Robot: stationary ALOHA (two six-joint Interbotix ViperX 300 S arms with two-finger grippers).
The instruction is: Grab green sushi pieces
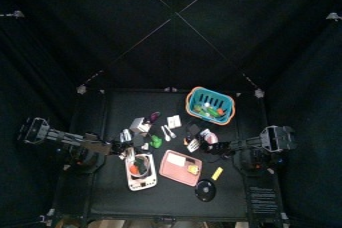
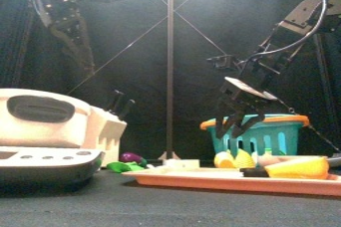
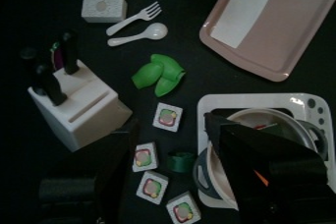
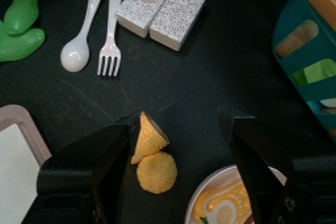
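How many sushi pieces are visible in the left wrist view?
4. One lies alone below the green leaf toy; three more cluster between the knife block and the white appliance. Others may be hidden under the arm.

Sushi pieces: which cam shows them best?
Left wrist view. The sushi pieces lie flat and face up on the black table, several in a loose row beside the knife block. The top view shows only tiny specks. The front and right wrist views don't show them recognisably.
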